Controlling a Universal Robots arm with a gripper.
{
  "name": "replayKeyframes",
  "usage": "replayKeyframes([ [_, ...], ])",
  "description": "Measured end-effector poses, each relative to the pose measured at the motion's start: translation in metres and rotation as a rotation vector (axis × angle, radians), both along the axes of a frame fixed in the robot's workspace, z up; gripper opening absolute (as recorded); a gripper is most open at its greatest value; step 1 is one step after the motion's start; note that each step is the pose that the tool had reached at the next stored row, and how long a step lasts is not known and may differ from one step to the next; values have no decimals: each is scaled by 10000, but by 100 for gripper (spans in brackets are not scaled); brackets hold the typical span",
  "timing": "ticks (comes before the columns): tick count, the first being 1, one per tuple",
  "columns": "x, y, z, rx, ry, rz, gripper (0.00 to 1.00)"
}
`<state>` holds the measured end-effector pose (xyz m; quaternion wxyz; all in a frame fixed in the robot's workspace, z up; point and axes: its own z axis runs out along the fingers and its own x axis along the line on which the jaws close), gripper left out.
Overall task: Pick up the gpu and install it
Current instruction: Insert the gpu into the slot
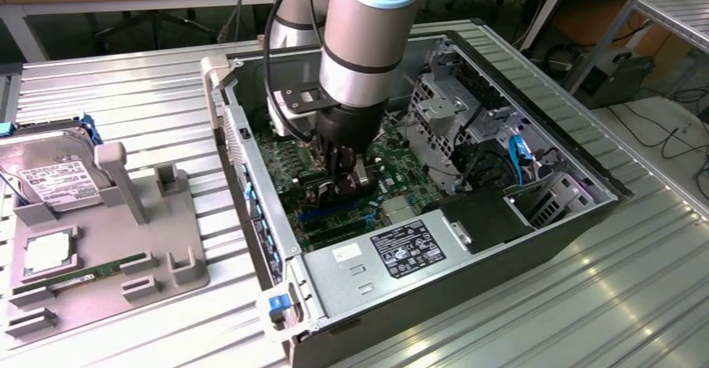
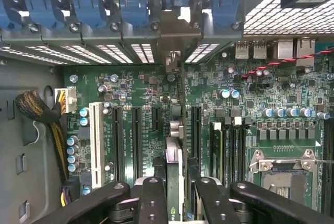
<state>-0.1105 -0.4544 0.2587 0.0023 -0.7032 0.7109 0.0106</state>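
Open black tower computer case (image 1: 576,210) lying on its side on a ribbed metal table (image 1: 133,85). Green motherboard (image 2: 135,85) inside, with white expansion slot (image 2: 96,138) and braided cable bundle (image 2: 44,114). Grey plastic holder tray (image 1: 166,256) beside the case: silver hard drive (image 1: 50,173), slim green memory stick (image 1: 83,272).

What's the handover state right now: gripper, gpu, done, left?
Gripper: shut on the gpu, down inside the open case.
Gpu: held edge-on over the motherboard expansion slots, with its bracket end toward the rear slot openings.
Done: the card is picked up and inside the case.
Left: seating can't be confirmed, and the card is not yet released.
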Motion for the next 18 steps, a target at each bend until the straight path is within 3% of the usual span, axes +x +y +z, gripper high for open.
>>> replayKeyframes([
  [14,-28,0,-65,9,7,-4,27],
  [15,-27,-2,-39,0,12,-1,40],
  [18,-27,-2,106,-1,20,-1,40],
])
